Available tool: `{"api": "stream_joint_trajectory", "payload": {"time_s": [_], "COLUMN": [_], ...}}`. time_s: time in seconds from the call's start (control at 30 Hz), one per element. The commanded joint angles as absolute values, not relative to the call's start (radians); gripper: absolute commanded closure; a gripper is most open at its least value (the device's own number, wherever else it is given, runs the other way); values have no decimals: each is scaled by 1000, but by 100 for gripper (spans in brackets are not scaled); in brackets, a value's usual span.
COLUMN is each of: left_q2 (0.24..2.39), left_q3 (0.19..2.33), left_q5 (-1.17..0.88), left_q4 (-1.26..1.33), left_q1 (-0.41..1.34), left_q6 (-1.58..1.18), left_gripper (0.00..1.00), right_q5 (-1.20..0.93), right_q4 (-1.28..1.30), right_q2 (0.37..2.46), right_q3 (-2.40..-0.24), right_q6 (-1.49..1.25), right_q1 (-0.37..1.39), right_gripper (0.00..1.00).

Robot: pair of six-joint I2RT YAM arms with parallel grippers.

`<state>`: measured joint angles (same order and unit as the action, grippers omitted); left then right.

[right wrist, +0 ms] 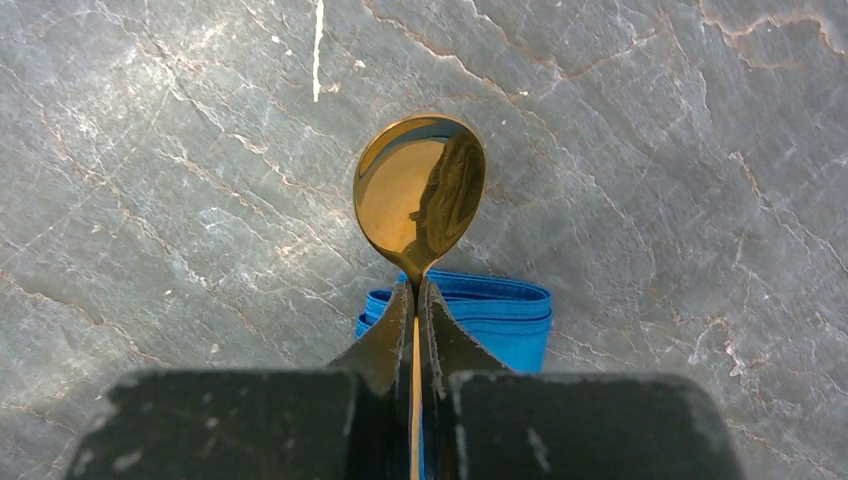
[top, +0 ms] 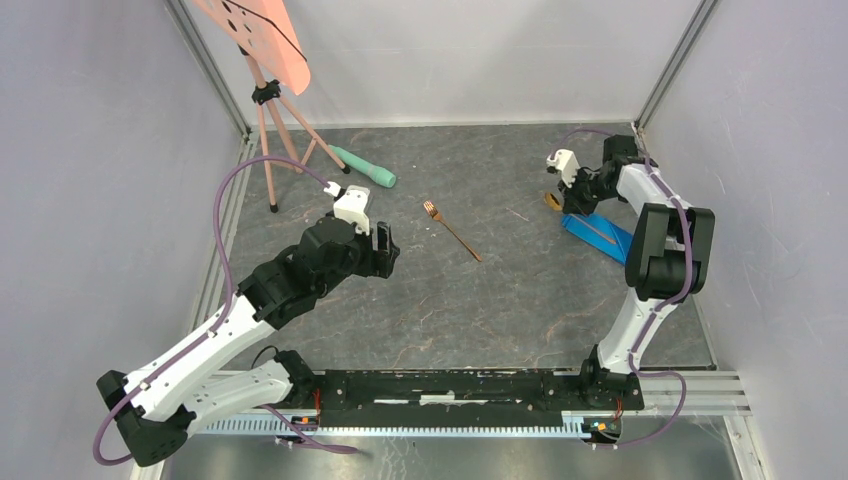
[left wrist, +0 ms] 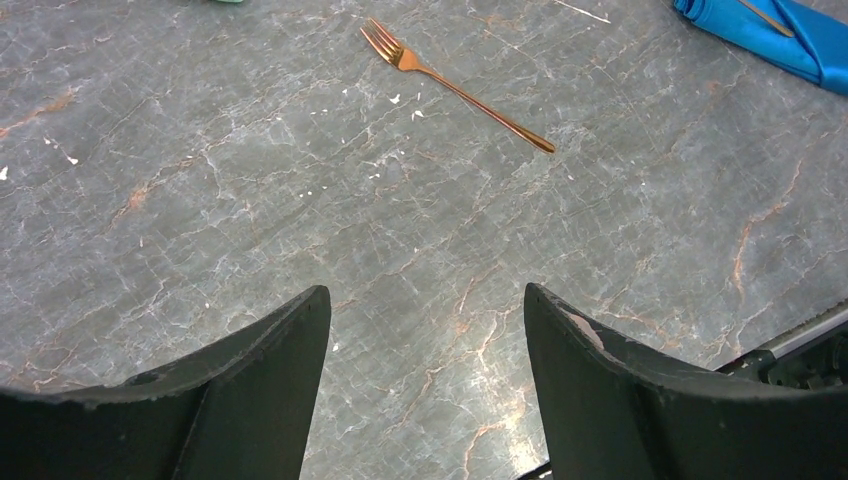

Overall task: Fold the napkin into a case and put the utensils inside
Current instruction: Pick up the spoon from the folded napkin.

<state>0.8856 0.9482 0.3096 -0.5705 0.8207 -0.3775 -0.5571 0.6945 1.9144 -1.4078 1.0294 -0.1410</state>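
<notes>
**Top external view only:** both arms in full. Mint-green cylinder (top: pixel 365 168) lies beside the foot of the pink tripod (top: pixel 272 135), far left. Case (top: pixel 598 232), a narrow blue packet, lies at far right of the desk (top: pixel 480 300).

**Left wrist view only:** fork (left wrist: pixel 455 88) close up, flat on bare stone, tines to the upper left, well apart from the case. A thin gold handle crosses the case's top.

**Right wrist view only:** spoon (right wrist: pixel 420 190) bowl is hollow side up and juts past the fingertips over the stone. The case's layered end is just below it.

**Left tool** (left wrist: pixel 425 295): jaws wide apart, nothing between them, above the desk.

**Right tool** (right wrist: pixel 415 300): jaws pinched tight on the spoon's handle.
</notes>
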Motion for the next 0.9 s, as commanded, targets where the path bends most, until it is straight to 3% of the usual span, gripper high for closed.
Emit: {"api": "stream_joint_trajectory", "payload": {"time_s": [0.0,0.87], "left_q2": [888,852], "left_q3": [946,942], "left_q5": [331,327], "left_q4": [-540,-543], "left_q1": [829,860], "left_q6": [-325,-325], "left_gripper": [22,22], "right_q5": [-547,-426], "right_q4": [699,593], "right_q2": [1911,1758], "right_q3": [-1436,-1233], "right_q6": [1089,1038], "right_q1": [-153,-228], "right_gripper": [100,100]}}
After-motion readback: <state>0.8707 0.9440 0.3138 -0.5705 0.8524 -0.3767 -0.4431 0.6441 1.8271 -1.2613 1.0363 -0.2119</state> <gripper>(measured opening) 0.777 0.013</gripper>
